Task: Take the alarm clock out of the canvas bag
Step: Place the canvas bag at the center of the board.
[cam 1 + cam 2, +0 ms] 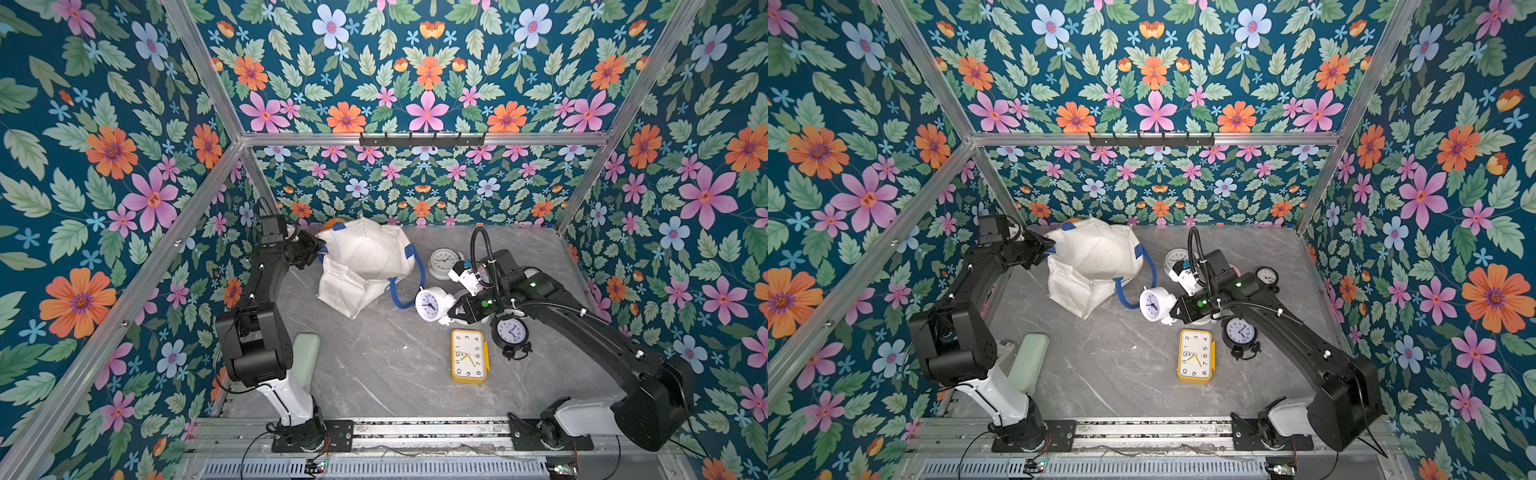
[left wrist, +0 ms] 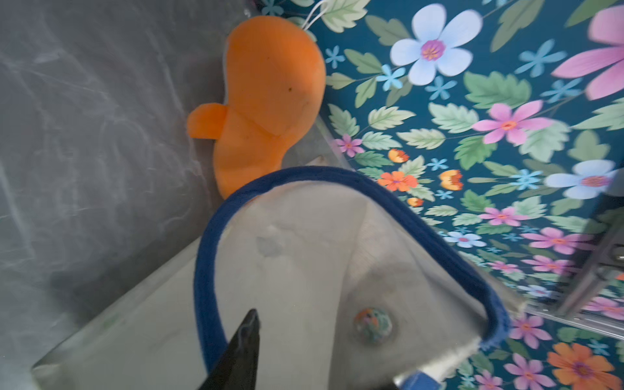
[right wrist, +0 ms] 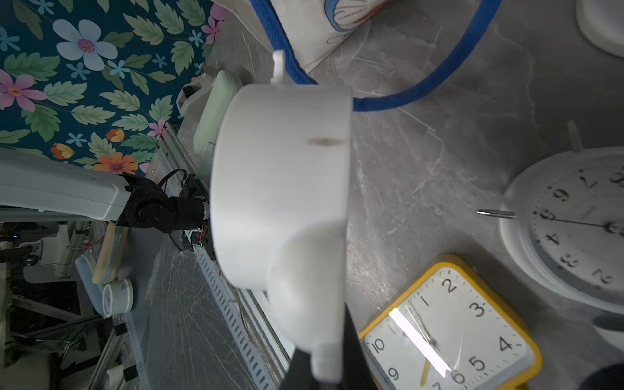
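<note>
**Clock is out of the bag; set it down without a snag**

The right gripper [image 1: 452,311] is clamped on a small protruding part of the white twin-bell alarm clock [image 1: 428,305]. The clock is outside the canvas bag [image 1: 365,257], near the table's [image 1: 374,386] middle and just beside the blue handle loop [image 3: 422,91]. On so narrow a hold it may swing, so move slowly, steer clear of the loop, and lower it onto bare surface toward the near edge. The left gripper [image 1: 309,251] is at the bag's far-left side; I cannot tell whether its jaws are apart.

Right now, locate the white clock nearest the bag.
The white clock is right of the bag in both top views, beside its blue handle, clamped in the right gripper, just behind the yellow clock.
</note>
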You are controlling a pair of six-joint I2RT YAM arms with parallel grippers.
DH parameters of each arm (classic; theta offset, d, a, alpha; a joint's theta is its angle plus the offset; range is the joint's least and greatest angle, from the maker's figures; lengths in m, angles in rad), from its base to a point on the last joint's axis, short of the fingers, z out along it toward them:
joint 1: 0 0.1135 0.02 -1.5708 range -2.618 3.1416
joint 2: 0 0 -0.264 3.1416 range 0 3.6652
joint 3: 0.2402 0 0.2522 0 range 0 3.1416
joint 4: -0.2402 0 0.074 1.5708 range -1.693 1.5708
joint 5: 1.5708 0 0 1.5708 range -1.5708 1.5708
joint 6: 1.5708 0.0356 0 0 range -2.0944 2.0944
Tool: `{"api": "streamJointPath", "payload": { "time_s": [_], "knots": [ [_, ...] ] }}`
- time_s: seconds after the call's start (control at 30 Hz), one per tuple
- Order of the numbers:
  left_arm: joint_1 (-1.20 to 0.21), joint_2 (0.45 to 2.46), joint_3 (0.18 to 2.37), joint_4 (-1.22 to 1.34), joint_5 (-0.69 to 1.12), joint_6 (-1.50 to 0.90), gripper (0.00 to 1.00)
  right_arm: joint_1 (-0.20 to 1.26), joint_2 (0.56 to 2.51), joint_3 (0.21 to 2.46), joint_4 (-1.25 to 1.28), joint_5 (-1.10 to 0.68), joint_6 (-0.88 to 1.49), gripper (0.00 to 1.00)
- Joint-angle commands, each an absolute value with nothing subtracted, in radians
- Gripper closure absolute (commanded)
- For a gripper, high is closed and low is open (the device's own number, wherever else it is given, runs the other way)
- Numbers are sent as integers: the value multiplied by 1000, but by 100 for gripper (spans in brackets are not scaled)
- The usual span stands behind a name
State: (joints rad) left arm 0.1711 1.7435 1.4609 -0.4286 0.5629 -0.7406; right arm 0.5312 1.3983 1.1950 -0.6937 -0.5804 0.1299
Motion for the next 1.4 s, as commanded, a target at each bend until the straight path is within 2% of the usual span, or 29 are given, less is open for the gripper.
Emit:
{"api": "streamJointPath", "payload": {
  "time_s": [0.0,0.33,0.43,0.47,0.57,0.83,1.13,1.37],
  "knots": [
    [178,1753,1461,-612,452,-615,61,532,1465,1208,-635,-677,149,100],
    [199,1738,1486,-668,294,-589,60,532,1733,1311,-663,-831,173,100],
    [207,1740,1489,-669,349,-583,60,534,1806,1338,-668,-882,182,100],
    [207,1740,1482,-661,371,-586,62,534,1836,1352,-678,-890,187,100],
    [175,1727,1494,-688,290,-579,65,534,1898,1374,-692,-905,191,100],
    [139,1697,1435,-649,402,-608,67,534,1995,1397,-703,-897,211,100],
    [57,1692,1383,-586,432,-658,66,534,2033,1400,-698,-850,232,100],
    [12,1727,1360,-515,480,-703,66,529,2051,1405,-705,-825,233,91]
  ]
}}
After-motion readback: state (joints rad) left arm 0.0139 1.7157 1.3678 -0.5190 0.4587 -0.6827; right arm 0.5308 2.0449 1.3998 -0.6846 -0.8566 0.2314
